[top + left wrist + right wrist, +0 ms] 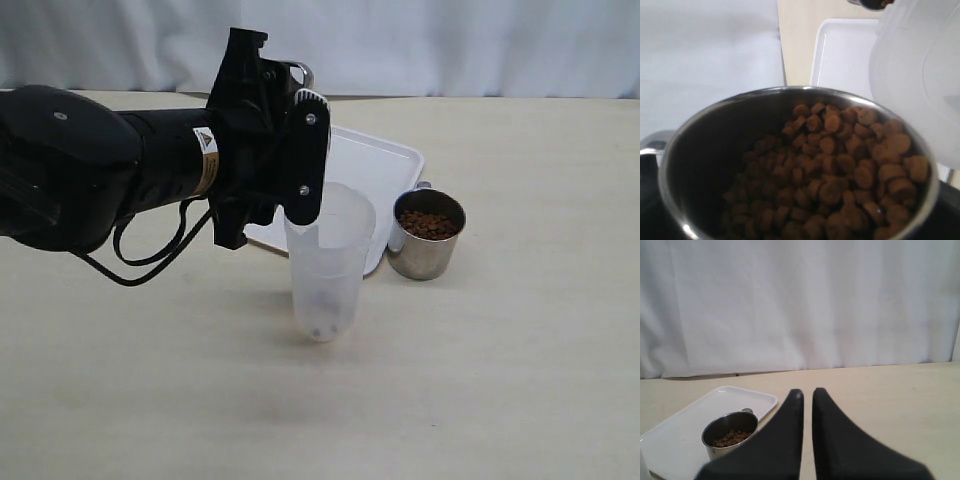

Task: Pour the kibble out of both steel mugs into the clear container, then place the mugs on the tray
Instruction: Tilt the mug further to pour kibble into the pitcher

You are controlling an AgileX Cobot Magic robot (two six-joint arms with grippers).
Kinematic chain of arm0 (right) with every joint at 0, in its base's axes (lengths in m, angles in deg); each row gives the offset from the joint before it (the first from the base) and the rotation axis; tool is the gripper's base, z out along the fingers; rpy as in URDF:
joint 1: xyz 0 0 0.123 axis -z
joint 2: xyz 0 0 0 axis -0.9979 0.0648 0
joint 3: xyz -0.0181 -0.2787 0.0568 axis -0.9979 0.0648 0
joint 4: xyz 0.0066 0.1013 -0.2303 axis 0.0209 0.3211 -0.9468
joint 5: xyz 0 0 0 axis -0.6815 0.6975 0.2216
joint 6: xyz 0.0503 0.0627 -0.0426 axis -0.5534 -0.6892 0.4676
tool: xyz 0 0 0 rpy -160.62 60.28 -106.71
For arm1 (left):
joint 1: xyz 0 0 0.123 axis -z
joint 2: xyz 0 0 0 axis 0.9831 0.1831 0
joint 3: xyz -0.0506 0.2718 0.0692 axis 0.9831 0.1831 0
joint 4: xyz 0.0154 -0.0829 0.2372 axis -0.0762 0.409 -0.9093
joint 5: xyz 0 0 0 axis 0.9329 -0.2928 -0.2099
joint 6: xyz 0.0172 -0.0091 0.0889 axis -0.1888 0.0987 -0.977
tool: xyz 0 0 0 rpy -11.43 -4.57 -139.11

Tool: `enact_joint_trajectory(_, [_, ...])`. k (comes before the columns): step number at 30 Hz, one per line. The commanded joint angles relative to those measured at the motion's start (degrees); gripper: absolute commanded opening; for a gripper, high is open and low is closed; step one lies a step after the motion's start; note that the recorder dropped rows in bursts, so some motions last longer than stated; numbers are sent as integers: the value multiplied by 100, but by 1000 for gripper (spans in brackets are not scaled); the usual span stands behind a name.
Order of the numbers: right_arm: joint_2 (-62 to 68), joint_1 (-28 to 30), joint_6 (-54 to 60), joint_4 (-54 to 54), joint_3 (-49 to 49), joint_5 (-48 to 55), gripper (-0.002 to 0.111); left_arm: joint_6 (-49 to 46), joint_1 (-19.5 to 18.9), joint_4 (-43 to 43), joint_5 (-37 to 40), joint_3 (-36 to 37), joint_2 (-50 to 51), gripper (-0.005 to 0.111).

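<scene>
Exterior view, left tool (300, 160) gripping mug (700, 160), right tool (805, 392) closed, label (205, 160) unreadable

From the exterior camera the left claw (292, 150) covers nearly all of the held mug (303, 70); only a sliver of handle shows above it. The arm behind the claw runs off the left edge. The tray (385, 160) loses its left part behind the claw and the clear container (335, 260). Through the frosted wall the kibble (322, 326) at the bottom is a few dim specks, too faint to count. The right claw (803, 392) lies outside that view. At the left wrist the container is a blurred white mass cut by the frame. The held mug's rim is partly cut off there, and the second mug (870, 4) is only a dark sliver at the edge.
</scene>
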Motion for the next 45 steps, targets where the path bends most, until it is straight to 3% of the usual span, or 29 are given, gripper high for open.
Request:
enact_joint_trajectory(1, [-21, 34, 21, 29, 23, -66, 5, -157, 16, -45, 52, -77, -38, 0])
enact_joint_trajectory(45, [-21, 34, 21, 29, 23, -66, 5, -1163, 16, -45, 45, -137, -38, 0])
